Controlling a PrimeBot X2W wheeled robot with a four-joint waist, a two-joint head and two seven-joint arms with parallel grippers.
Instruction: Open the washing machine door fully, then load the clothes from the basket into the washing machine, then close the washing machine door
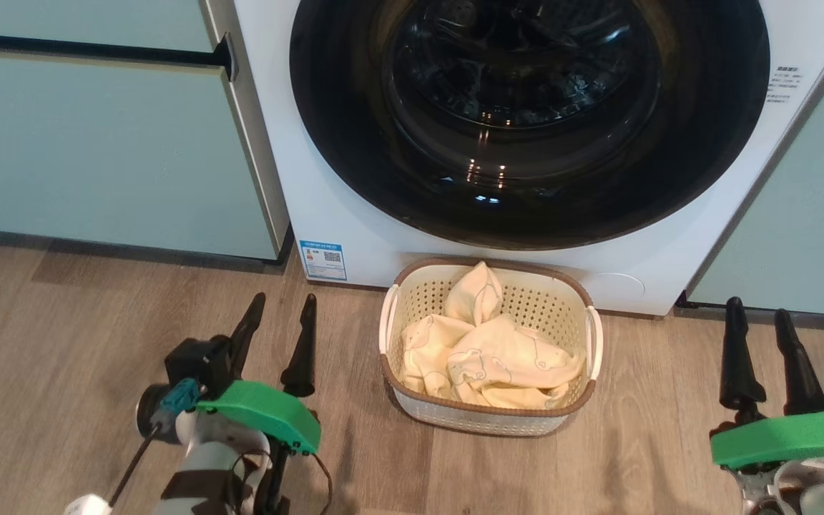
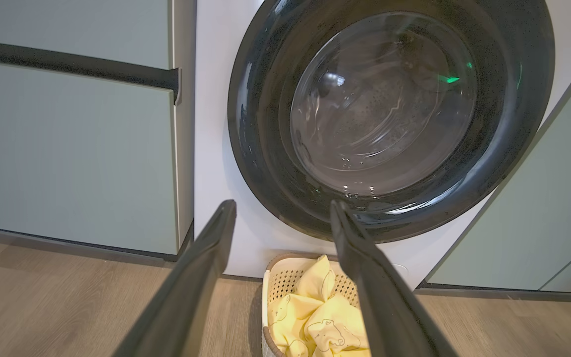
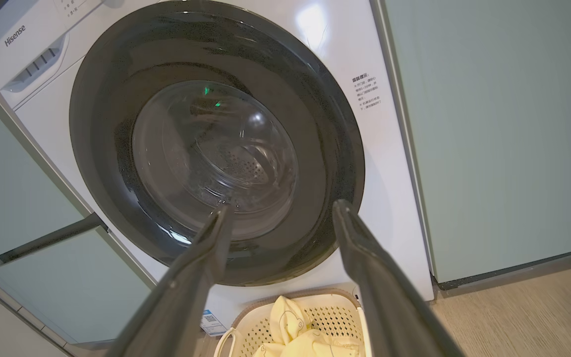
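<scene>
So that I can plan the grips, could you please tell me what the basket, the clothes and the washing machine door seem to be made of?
Basket: apparently matte cream plastic, moulded perforated walls. Clothes: soft matte cloth, likely cotton, lying in loose folds. Washing machine door: glossy black rim, probably plastic, around a clear bowl, likely glass; both show sharp reflections.

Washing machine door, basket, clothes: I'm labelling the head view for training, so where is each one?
washing machine door (image 1: 526, 93), head view, on the glass bowl at its centre.
basket (image 1: 483, 420), head view, on its perforated near wall.
clothes (image 1: 498, 357), head view, on the pale yellow top fold.
</scene>
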